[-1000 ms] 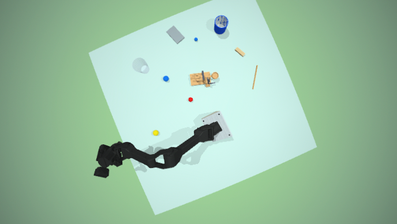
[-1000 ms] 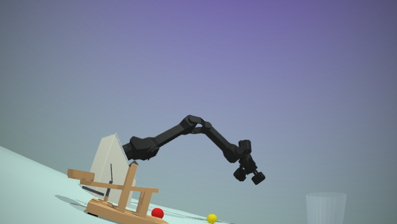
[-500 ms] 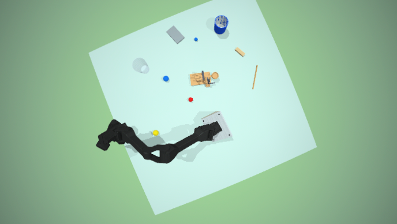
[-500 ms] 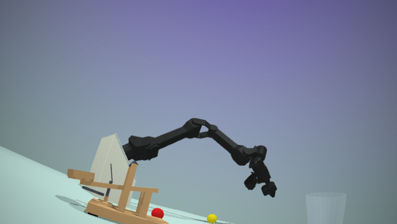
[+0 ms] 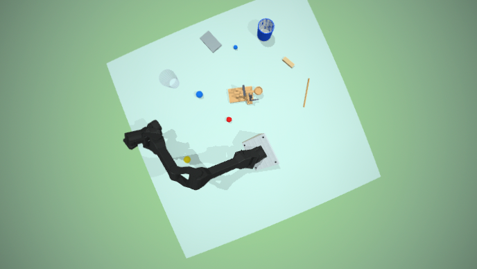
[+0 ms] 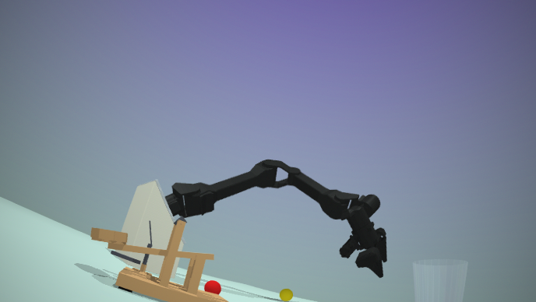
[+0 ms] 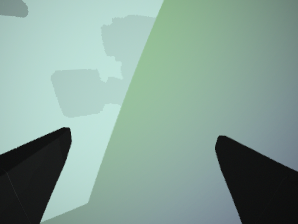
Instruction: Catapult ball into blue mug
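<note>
The wooden catapult (image 5: 234,96) (image 6: 169,253) stands near the middle of the table; its cup (image 5: 258,91) points right in the top view and shows no ball. The blue mug (image 5: 264,35) stands upright at the back right. A red ball (image 5: 229,119) (image 6: 213,287) lies below the catapult, and a yellow ball (image 5: 187,159) (image 6: 286,294) lies beside the arm. A larger blue ball (image 5: 199,94) lies left of the catapult, a small blue ball (image 5: 235,47) left of the mug. My gripper (image 7: 145,139) is open and empty, raised by the table's left edge, away from all balls.
A clear cup (image 5: 168,78) (image 6: 440,280) stands at the left. A grey block (image 5: 211,41) lies at the back, a small wooden block (image 5: 288,62) and a thin stick (image 5: 306,93) at the right. The arm's white base plate (image 5: 270,152) is below the catapult in the top view.
</note>
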